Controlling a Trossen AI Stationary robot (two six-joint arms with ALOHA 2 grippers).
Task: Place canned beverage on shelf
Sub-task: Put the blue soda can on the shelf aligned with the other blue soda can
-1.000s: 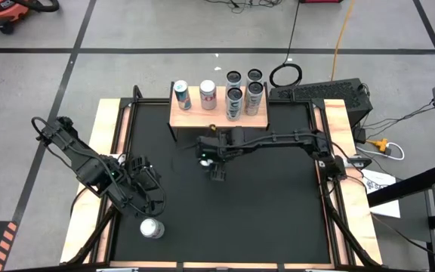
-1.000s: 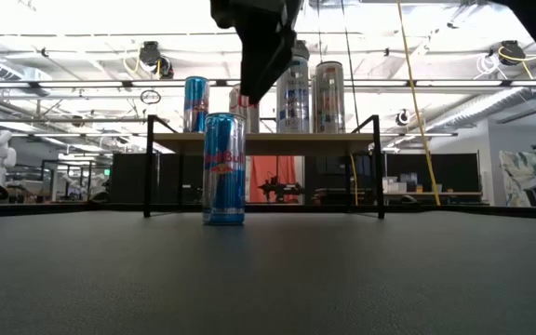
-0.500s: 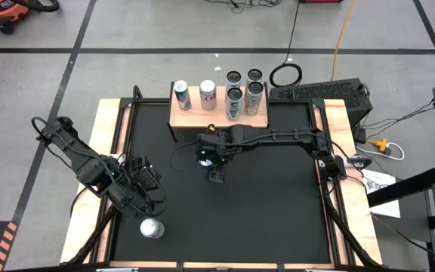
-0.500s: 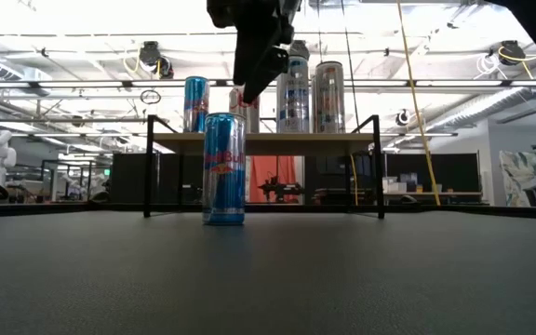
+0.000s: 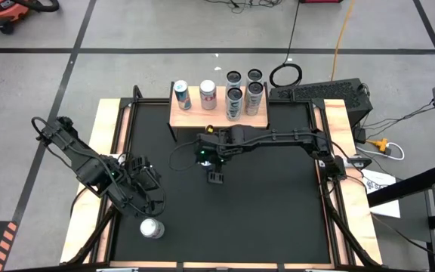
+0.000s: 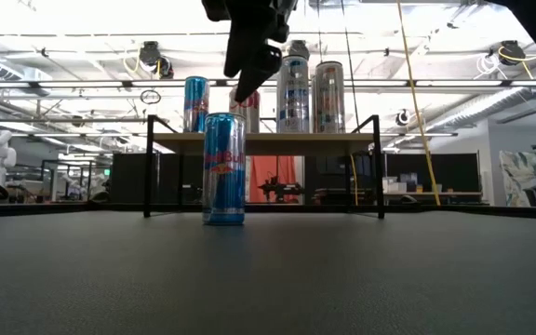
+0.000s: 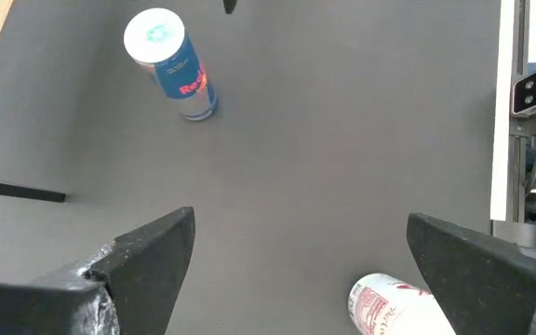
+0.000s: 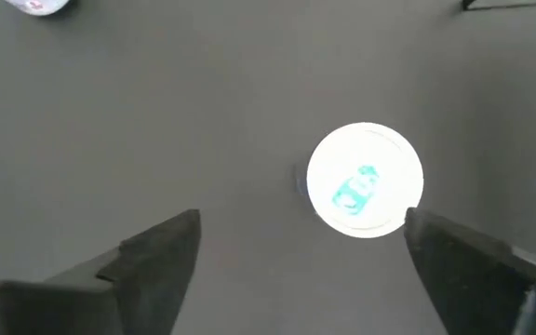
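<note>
A blue canned beverage (image 6: pixel 223 167) stands upright on the black table top, in front of the shelf (image 6: pixel 268 142). From above its round lid (image 8: pixel 366 181) shows pale. My right gripper (image 6: pixel 247 70) hangs open just above it, pointing steeply down, and touches nothing; in the high view it is near the table's middle (image 5: pixel 208 157). The shelf (image 5: pixel 183 119), at the table's far edge, has a pale wood top and black legs and carries several upright cans (image 5: pixel 235 98). My left gripper (image 5: pixel 143 193) waits open near the left edge, with nothing between its fingers (image 7: pixel 147 256).
A white can (image 5: pixel 152 228) stands on the table near the front left, close to my left gripper, and shows in the left wrist view (image 7: pixel 389 302). Wooden borders (image 5: pixel 104 174) frame the black top. A keyboard (image 5: pixel 319 94) lies off to the right, toward the front right corner.
My right gripper has tipped a little above the blue can; in the low view its lower end has swung slightly toward the left. The can has stayed put and upright.
</note>
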